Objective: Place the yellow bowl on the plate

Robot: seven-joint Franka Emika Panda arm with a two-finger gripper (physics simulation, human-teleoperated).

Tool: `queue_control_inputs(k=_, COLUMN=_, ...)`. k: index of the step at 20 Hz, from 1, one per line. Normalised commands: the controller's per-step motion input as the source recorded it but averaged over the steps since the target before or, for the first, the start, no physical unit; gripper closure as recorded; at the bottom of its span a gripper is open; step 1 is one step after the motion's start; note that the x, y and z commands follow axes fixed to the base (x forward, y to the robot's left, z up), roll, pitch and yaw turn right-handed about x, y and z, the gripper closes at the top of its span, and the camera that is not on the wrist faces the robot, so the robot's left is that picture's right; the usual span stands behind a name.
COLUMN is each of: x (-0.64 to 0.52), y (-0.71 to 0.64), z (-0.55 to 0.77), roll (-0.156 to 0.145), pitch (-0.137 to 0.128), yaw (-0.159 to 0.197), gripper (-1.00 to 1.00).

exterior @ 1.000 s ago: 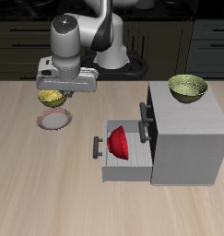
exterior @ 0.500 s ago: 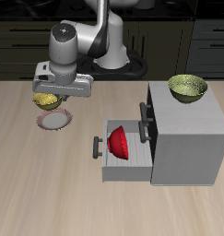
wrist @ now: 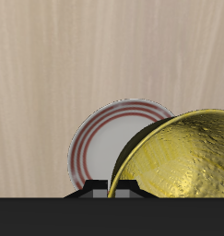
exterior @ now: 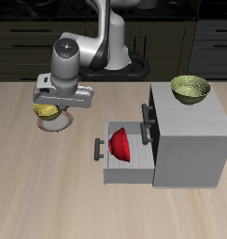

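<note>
The yellow bowl (exterior: 48,113) hangs from my gripper (exterior: 55,105), which is shut on its rim. It sits just above the plate (exterior: 62,122), whose reddish rim peeks out beneath it. In the wrist view the golden speckled yellow bowl (wrist: 182,157) fills much of the picture and covers part of the plate (wrist: 100,147), which has a pale centre and red rings. My fingertips show at the bottom centre, by the bowl's rim.
A grey cabinet (exterior: 191,131) stands beside the plate, its drawer (exterior: 124,161) pulled open with a red bowl (exterior: 120,145) inside. An olive yellow-green bowl (exterior: 190,89) rests on the cabinet top. The robot base (exterior: 113,56) is at the back.
My gripper has carried the yellow bowl downward and a little toward the table's front, from above the plate to just over it.
</note>
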Motion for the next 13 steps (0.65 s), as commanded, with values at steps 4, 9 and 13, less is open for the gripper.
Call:
queue_control_inputs(k=4, x=0.03, y=0.0, z=-0.09, roll=-0.008, pitch=0.036, yaw=-0.017, gripper=-1.0)
queue_control_inputs(k=9, x=0.05, y=0.14, z=0.05, roll=0.023, pitch=0.004, yaw=-0.011, gripper=-1.0)
queue_control_inputs(k=13, x=-0.01, y=0.1, z=0.13, roll=0.003, pitch=-0.025, yaw=-0.002, gripper=-1.0)
